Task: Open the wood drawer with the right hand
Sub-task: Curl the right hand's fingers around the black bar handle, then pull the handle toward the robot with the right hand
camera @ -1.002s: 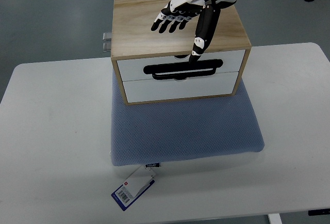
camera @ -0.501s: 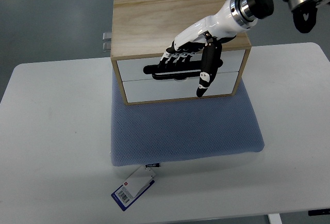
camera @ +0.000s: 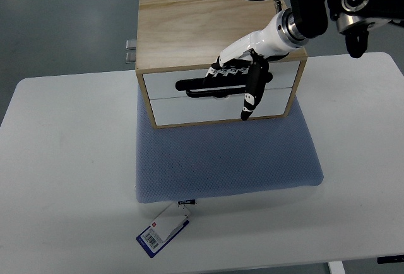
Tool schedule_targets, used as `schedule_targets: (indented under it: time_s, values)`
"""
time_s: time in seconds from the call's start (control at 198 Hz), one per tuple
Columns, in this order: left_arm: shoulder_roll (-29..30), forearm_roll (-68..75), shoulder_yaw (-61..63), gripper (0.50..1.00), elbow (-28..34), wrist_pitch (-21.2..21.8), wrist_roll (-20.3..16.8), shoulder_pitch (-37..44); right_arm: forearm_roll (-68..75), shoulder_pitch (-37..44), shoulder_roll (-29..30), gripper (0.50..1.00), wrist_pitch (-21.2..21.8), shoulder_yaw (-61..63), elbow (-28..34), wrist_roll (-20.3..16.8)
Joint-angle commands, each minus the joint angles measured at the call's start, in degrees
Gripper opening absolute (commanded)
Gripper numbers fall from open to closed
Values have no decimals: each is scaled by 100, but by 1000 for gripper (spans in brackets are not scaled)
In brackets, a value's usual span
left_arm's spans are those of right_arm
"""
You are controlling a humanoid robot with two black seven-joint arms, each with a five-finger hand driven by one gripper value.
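Observation:
A wooden box (camera: 189, 21) with two white drawer fronts stands on a blue-grey cushion (camera: 227, 160). The upper drawer (camera: 161, 83) carries a black bar handle (camera: 192, 86) and sits flush with the box. My right hand (camera: 242, 83) reaches in from the upper right, in front of that drawer. Its fingers (camera: 227, 72) are open in front of the right half of the handle. The thumb (camera: 249, 102) points down across the lower drawer front (camera: 189, 110). The left hand is out of view.
The cushion lies on a white table (camera: 63, 160), with a blue and white tag (camera: 161, 231) hanging off its front edge. A small metal bracket (camera: 130, 50) sticks out behind the box's left side. Grey floor lies beyond the table.
The right hand came down from the box's top to the upper drawer front, and its fingers have stayed open. The drawer has not moved.

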Motion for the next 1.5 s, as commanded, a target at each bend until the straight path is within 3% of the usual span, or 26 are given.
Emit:
schedule_targets:
  time_s: [0.0,0.496,1.493]
  values:
    - [0,-1,0,1000,0,0,0,0,-6,-1,33,938,-91,-7,0,-98]
    - [0,-1,-9,1000,-9,0,0,0,-287,-27,341,938,-556,-271,-79,-159]
    - [0,-1,-18,1000,-9,0,0,0,-322,-326,596,938,-776,-359,-273,-388]
